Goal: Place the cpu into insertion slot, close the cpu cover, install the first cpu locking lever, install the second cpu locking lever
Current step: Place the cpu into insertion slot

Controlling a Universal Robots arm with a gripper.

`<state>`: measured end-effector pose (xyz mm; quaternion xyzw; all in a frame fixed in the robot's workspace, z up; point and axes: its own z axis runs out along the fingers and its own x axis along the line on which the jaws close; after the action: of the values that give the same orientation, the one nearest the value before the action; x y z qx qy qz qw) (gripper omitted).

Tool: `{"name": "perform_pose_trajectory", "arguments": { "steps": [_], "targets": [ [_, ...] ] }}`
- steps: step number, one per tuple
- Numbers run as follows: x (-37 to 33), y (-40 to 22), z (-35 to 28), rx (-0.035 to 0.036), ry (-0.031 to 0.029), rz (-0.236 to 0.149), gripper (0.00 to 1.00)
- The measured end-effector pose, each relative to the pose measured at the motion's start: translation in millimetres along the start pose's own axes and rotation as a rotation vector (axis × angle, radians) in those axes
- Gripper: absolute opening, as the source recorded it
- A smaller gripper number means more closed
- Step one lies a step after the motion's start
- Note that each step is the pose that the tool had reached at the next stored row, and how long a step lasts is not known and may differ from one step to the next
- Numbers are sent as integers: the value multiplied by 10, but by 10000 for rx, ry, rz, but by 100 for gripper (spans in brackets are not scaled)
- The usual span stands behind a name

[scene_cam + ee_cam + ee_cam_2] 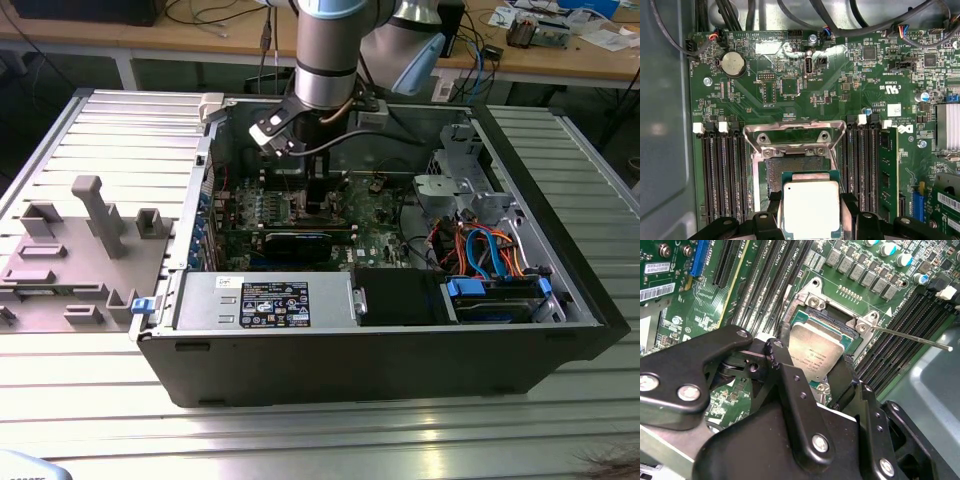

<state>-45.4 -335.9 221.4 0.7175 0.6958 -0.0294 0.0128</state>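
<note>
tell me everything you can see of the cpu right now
The cpu is a small flat square chip with a silvery-grey metal top, faint print and a green edge. The gripper holds it by two opposite sides between black fingers, over the open insertion slot, whose dark pin field is partly uncovered.

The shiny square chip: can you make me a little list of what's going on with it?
chip: the cpu, silvery top, green edge
held by: gripper, a finger on each side
where: over the insertion slot, partly covering it
cover: the cpu cover open, tipped up
lever: thin metal lever sticking out free
</note>
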Motion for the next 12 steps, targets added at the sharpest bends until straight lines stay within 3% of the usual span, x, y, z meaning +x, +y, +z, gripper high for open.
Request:
{"name": "perform_pose_trajectory", "arguments": {
  "steps": [12],
  "targets": [
    [0, -29, 19, 0, 0, 0, 55]
  ]
}}
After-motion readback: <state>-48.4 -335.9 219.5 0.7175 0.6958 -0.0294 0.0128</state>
